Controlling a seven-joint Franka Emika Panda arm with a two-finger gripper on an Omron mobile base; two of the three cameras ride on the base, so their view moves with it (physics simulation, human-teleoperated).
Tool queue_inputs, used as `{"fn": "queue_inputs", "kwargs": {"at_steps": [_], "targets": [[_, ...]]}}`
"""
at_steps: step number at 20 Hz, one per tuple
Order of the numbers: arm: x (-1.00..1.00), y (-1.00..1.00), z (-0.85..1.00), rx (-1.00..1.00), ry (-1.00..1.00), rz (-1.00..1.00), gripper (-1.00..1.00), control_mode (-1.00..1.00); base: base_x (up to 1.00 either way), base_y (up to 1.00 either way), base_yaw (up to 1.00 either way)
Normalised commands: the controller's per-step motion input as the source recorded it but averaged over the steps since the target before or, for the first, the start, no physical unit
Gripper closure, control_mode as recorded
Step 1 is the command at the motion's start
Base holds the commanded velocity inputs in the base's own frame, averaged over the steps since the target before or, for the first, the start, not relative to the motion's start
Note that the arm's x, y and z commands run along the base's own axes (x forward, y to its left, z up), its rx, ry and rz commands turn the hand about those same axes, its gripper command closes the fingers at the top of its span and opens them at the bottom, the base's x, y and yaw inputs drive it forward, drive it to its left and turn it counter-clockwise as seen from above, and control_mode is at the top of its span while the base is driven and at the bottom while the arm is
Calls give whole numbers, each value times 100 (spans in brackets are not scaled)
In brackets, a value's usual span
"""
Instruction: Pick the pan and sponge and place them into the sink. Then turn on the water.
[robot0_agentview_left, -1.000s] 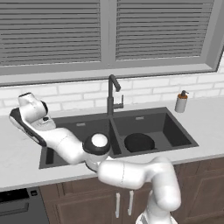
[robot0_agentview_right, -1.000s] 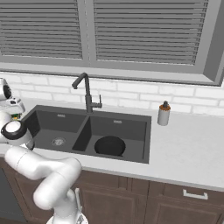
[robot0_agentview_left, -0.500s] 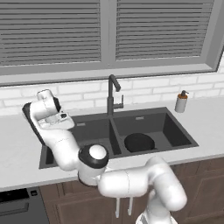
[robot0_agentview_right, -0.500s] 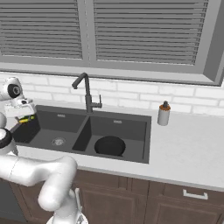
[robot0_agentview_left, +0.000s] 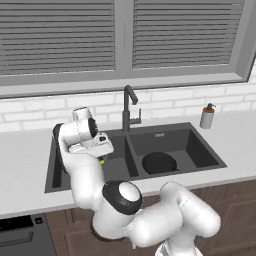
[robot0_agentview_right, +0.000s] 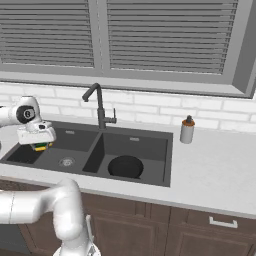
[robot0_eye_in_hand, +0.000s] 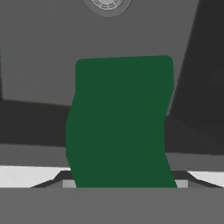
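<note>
We see the sponge (robot0_eye_in_hand: 120, 122) green side up, clamped in the gripper (robot0_agentview_right: 39, 146) and hanging over the left basin of the sink (robot0_agentview_right: 150, 135); in the hand view that basin's drain (robot0_eye_in_hand: 107, 4) lies beyond it. Yellow-green of it peeks under the hand in both base views. The pan (robot0_agentview_right: 125, 166) lies flat in the right basin. The faucet (robot0_agentview_right: 98, 106) stands behind the divider, the soap bottle (robot0_agentview_right: 187, 130) on the counter (robot0_agentview_right: 220, 170) to the right.

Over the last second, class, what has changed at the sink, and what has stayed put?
The gripper, shut on the sponge, has swung from the left counter edge to above the left basin of the sink. The pan in the right basin, the faucet and the soap dispenser stayed.
</note>
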Motion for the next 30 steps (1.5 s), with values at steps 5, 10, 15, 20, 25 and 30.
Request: {"fn": "queue_inputs", "kwargs": {"at_steps": [5,10,15,20,25,30], "targets": [[-41,-97,34,6,-1,0,100,-100,0,0,0],[-28,-91,51,10,0,0,100,-100,0,0,0],[-38,-84,37,10,-6,0,100,-100,0,0,0],[-44,-69,21,10,-15,2,100,-100,0,0,0],[-9,-68,14,13,-6,1,100,-100,0,0,0],[5,-74,0,11,0,3,100,-100,0,0,0]]}}
